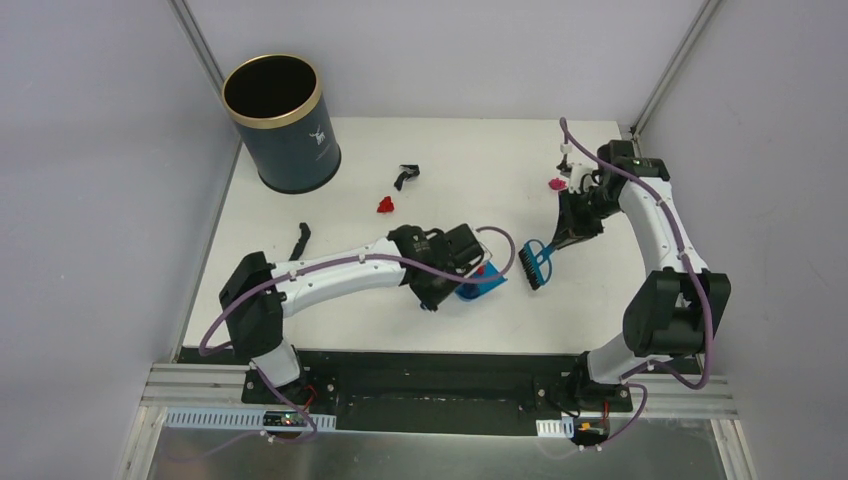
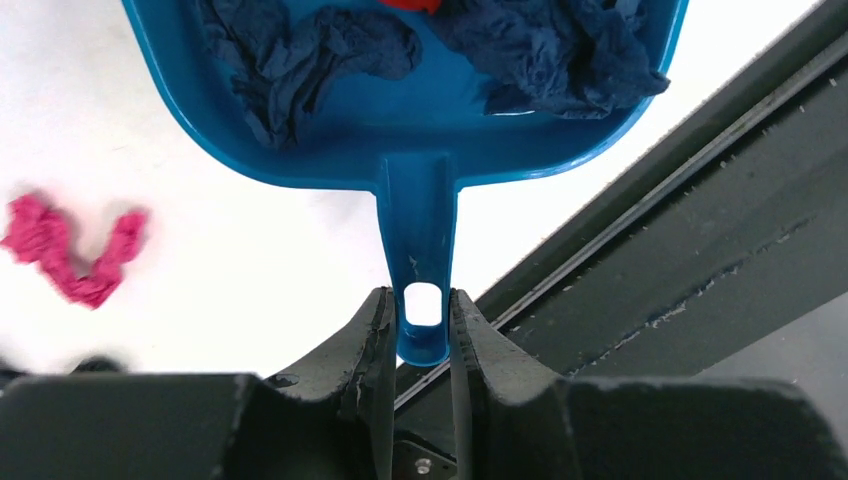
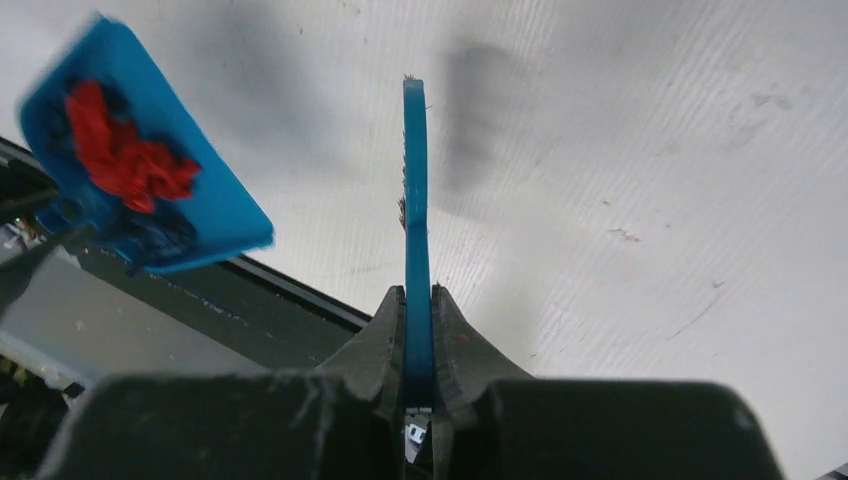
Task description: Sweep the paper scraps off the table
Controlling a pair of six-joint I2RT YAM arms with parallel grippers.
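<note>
Lower centre, top view: left fingers [image 2: 372,335] clamp the dustpan [image 1: 480,285] handle; pan carries blue and red bits. Just right, right fingers [image 3: 388,325] pinch the brush [image 1: 537,262] handle. Beyond, loose on tabletop [image 1: 460,150]: red scrap [image 1: 386,205] and black scrap [image 1: 406,175] up-left of pan, left arm nearer; pink scrap [image 1: 555,184] by right arm.

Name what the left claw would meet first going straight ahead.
The left claw grips the dustpan; what comes beyond it can't be told, as depth is unclear.
</note>
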